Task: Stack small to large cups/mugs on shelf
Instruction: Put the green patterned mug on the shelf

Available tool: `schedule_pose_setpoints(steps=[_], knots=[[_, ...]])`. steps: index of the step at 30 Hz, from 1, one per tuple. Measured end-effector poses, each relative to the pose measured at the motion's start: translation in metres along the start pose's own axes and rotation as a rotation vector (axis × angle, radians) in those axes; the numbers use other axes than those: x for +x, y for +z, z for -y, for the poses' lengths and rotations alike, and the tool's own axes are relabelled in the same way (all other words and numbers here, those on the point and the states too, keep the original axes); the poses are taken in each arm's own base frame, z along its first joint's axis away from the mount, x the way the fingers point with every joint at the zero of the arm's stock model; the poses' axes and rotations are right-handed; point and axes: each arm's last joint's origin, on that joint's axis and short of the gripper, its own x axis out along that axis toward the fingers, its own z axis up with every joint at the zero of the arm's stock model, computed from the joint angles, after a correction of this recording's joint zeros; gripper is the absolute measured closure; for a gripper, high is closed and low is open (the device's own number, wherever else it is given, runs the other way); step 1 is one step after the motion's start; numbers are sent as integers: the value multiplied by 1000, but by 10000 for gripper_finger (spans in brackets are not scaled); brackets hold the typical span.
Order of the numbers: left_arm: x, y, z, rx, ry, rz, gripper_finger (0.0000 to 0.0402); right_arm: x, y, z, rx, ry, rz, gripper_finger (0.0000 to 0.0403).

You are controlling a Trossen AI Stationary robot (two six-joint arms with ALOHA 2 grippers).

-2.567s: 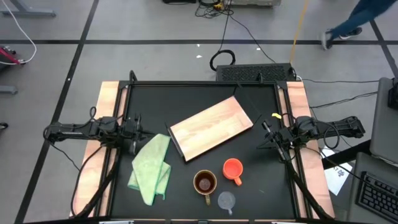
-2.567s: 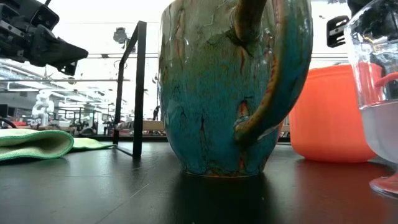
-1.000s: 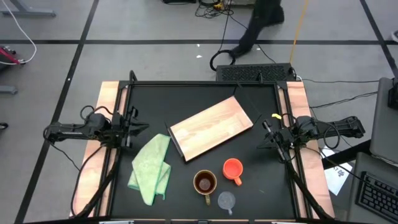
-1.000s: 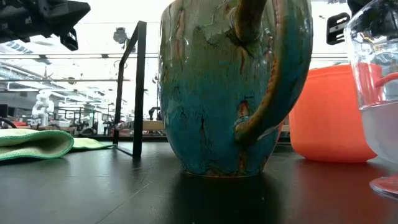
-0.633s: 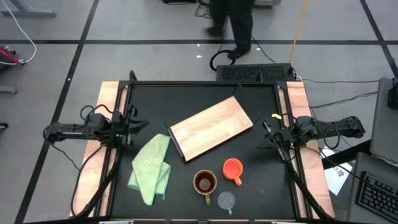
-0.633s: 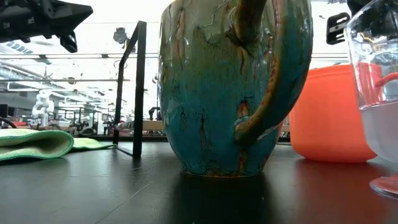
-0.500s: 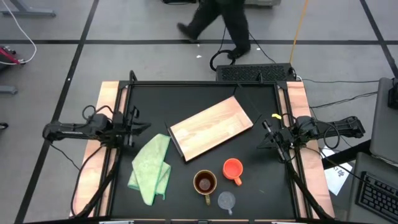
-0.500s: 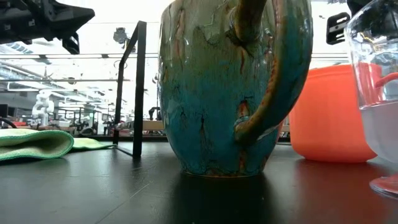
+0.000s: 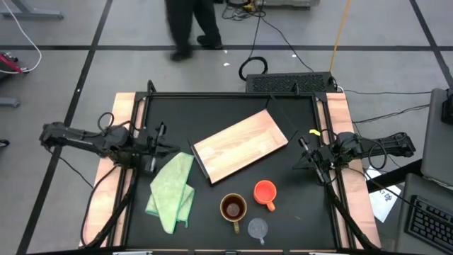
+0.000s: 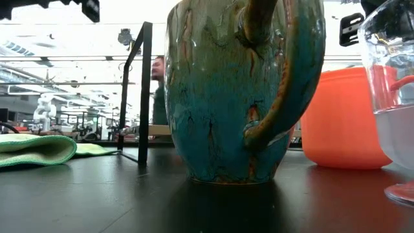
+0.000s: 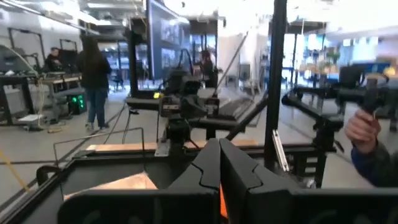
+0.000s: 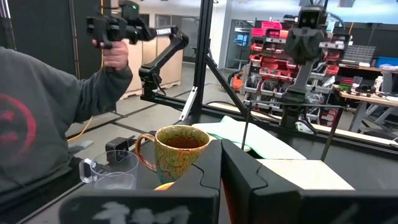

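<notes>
Both jaws are clenched, empty: left gripper at the worktop's left edge, right gripper at the right. Risk: the glass cup, close to the brown mug, tips if either is grabbed carelessly.

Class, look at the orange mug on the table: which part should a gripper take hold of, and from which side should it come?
Probably the rim of the orange mug, from straight above. It stands upright with its mouth open upward, its handle points toward the table's near edge, and the brown mug and glass cup stand close by, crowding a side approach.
</notes>
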Motion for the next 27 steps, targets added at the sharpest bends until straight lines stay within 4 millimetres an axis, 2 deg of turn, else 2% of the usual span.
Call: schedule_pose_setpoints(steps=[4, 11, 21, 27], knots=[[28, 11, 5, 39, 21, -130, 401, 0, 0, 0, 0, 0, 0, 403], [82, 15, 16, 78, -12, -359, 401, 0, -1, 0, 12, 1, -11, 403], [149, 21, 27, 36, -26, -592, 401, 0, -1, 0, 53, 0, -9, 403], [183, 29, 35, 57, -45, -667, 399, 1, -4, 0, 72, 1, -37, 403]])
